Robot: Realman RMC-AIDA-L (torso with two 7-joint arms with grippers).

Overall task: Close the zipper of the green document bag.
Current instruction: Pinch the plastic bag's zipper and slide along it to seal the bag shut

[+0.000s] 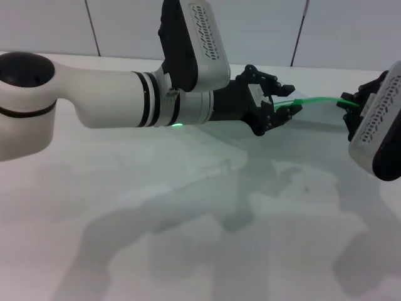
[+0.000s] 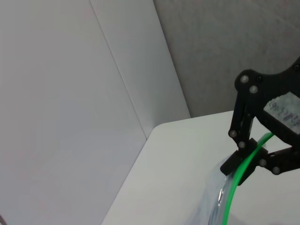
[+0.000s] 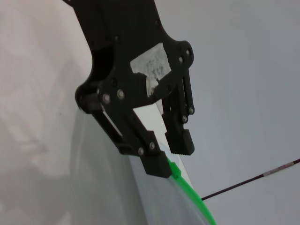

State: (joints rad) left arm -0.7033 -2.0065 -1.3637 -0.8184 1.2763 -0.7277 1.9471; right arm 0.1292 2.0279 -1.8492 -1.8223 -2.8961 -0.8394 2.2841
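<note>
The green document bag [image 1: 313,116] hangs above the white table, stretched between my two grippers, its translucent sheet [image 2: 211,206] sagging below the zipper [image 1: 316,99]. The zipper is a bright green strip [image 2: 234,187] along the bag's top edge. My right gripper [image 1: 348,103] is shut on the strip's right end, as the left wrist view [image 2: 248,159] shows. My left gripper [image 1: 283,100] stands open at the strip's left end [image 3: 197,201]. In the right wrist view the left gripper [image 3: 169,157] has one fingertip [image 3: 157,168] touching the green end and the other apart. I cannot make out the slider tab.
The white table [image 1: 188,219] lies bare beneath both arms, with their shadows on it. Grey wall panels [image 1: 263,31] close off the far side just behind the bag. My left forearm [image 1: 113,97] stretches across the left half of the scene.
</note>
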